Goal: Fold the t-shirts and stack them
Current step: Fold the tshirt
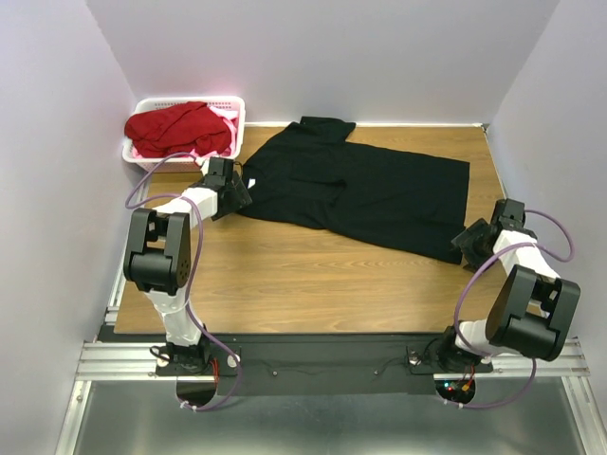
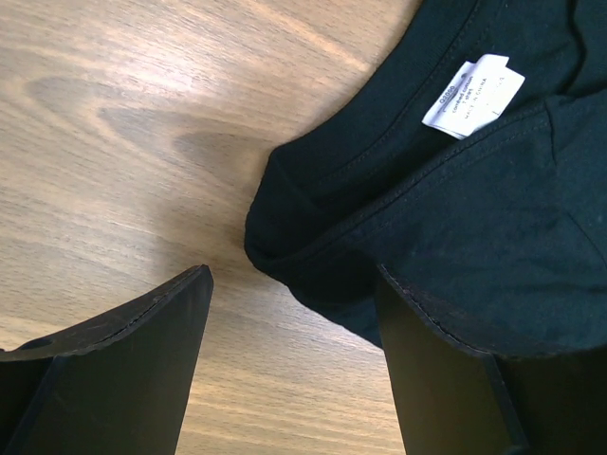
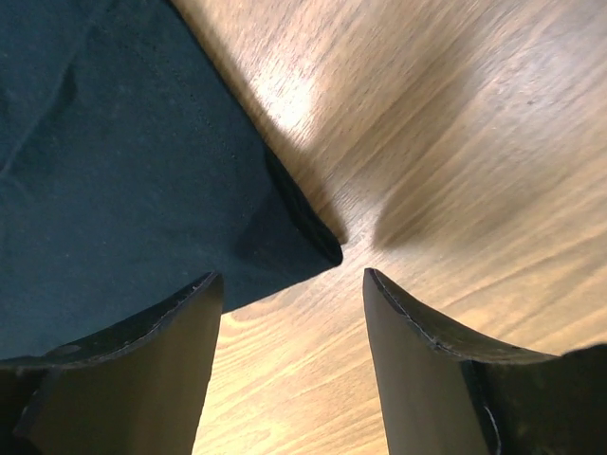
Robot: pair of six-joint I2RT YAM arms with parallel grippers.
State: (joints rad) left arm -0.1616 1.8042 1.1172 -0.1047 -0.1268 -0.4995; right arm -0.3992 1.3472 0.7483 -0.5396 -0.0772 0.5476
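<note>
A: Black shirt [image 1: 365, 190]?

B: Spread flat on the desk [image 1: 285, 280], centre to upper right of the top view. The collar end points to the upper left and the hem to the right. A sleeve sticks out at the top edge.

A: Left pincer [image 2: 294, 313]?

B: Open, jaws wide. It sits low over the desk at the shirt's collar end, left of centre in the top view. The wrist view shows a folded shoulder edge lying between the fingers [image 2: 123, 370], with the right one over the cloth. Nothing is gripped. The white neck label [image 2: 472, 95] is at the upper right of that view.

A: Right pincer [image 3: 289, 284]?

B: Also open, at the lower right corner of the shirt. The hem corner lies flat on the wood, just ahead of the gap between the fingers [image 3: 436, 379]. The left one overlaps the cloth edge. I can't tell whether it touches.

A: Other shirts?

B: The red shirt [image 1: 180, 128] is heaped in the white basket [image 1: 152, 102] at the upper left, with pink cloth [image 1: 226, 112] showing around it. The basket stands just beside the black shirt's collar end.
</note>
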